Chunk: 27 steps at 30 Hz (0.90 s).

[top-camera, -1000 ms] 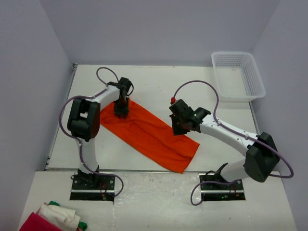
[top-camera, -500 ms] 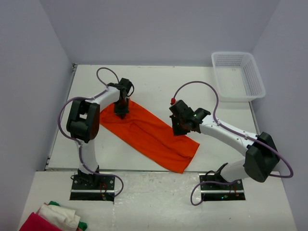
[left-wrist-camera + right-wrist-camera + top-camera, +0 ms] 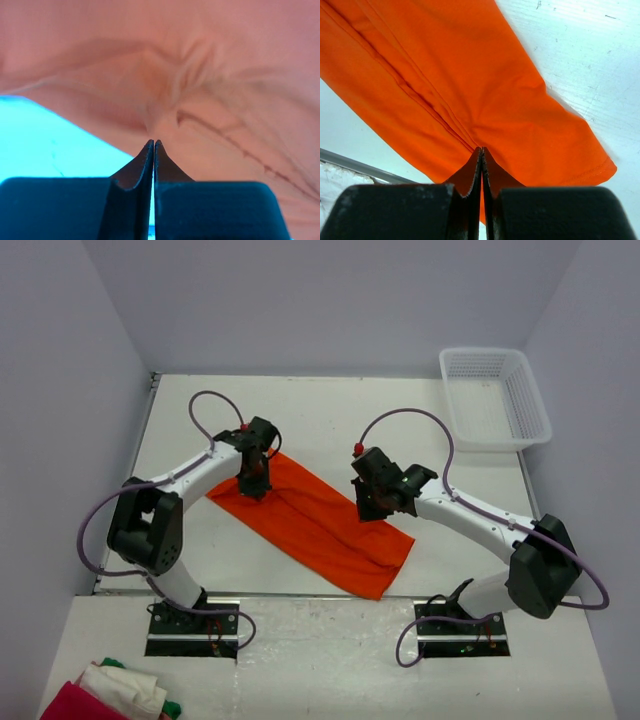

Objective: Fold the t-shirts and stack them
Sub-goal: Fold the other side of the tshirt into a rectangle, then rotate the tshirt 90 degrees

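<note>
In the far right corner a basket (image 3: 495, 444) is set; the t-shirt (image 3: 320, 527) is clamped by neither left gripper (image 3: 152, 143) nor right gripper (image 3: 481, 149).

Text, brands, numbers: none readable in any view.
Signs, labels: none readable.
t-shirt (image 3: 320, 525), table centre: plain orange cloth, no legible print or tag.

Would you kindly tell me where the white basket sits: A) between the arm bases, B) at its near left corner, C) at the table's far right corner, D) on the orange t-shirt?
C: the white basket stands at the far right corner of the table, apart from the orange t-shirt.
</note>
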Each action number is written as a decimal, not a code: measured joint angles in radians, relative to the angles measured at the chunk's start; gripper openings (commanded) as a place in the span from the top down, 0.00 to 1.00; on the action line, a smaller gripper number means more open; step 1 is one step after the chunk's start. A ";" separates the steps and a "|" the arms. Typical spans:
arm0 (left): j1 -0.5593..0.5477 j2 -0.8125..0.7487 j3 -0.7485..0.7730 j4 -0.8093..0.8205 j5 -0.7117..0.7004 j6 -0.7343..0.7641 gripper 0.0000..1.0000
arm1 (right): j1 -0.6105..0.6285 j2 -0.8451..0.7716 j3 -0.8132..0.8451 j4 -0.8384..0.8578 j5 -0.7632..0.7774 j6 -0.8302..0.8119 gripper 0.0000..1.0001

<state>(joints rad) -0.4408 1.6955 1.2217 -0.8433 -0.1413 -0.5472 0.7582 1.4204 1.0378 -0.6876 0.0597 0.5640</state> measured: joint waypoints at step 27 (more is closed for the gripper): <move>-0.003 0.220 0.303 -0.010 -0.070 -0.042 1.00 | 0.000 0.004 -0.013 0.004 -0.006 -0.001 1.00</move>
<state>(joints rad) -0.4435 1.9160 1.5249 -0.8536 -0.2115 -0.5892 0.7582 1.4242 1.0248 -0.6838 0.0536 0.5632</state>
